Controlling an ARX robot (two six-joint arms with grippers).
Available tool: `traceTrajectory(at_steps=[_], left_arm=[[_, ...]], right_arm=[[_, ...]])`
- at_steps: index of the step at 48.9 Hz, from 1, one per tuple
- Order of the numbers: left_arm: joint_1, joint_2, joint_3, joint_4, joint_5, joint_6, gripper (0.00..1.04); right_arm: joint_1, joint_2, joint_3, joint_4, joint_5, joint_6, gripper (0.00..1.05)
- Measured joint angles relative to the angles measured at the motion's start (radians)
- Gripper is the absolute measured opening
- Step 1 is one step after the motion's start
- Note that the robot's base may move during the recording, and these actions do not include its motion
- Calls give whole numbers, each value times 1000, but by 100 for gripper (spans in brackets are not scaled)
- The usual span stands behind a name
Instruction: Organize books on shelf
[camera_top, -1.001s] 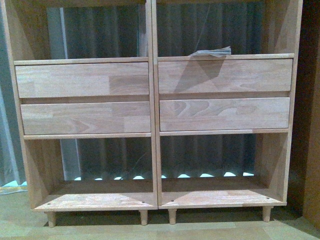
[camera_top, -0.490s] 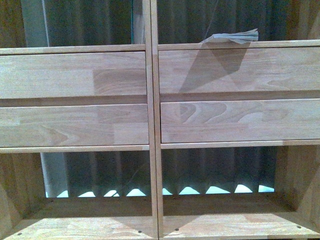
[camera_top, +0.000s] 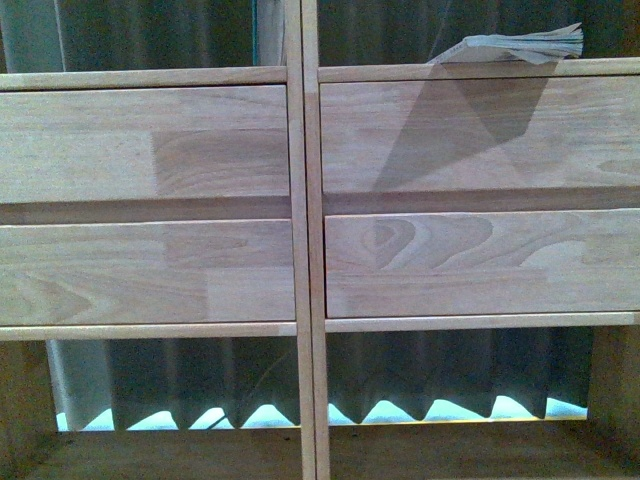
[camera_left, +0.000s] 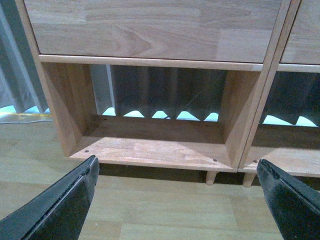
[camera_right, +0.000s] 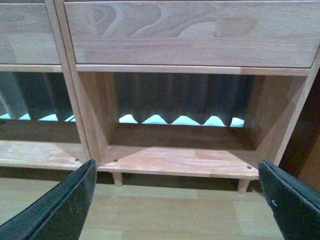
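Two columns of the light-wood shelf (camera_top: 304, 240) fill the front view, its four plain drawer fronts (camera_top: 150, 145) closed and a dark pleated curtain (camera_top: 420, 375) showing through its open back. On the shelf's upper right ledge, just above the top right drawer, the thin pale paperback (camera_top: 520, 45) lies flat. The left gripper (camera_left: 176, 161) and right gripper (camera_right: 177, 162) face the shelf's bottom compartments, fingers spread wide, holding nothing.

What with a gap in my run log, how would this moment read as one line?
left claw open, empty | right claw open, empty | paperback lying flat above right drawers | shelf close ahead
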Motion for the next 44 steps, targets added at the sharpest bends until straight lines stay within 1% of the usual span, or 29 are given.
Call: traceTrajectory(at_steps=[44], left_arm=[[0,0,0,0,0,0,97]], right_arm=[[0,0,0,0,2,0,98]])
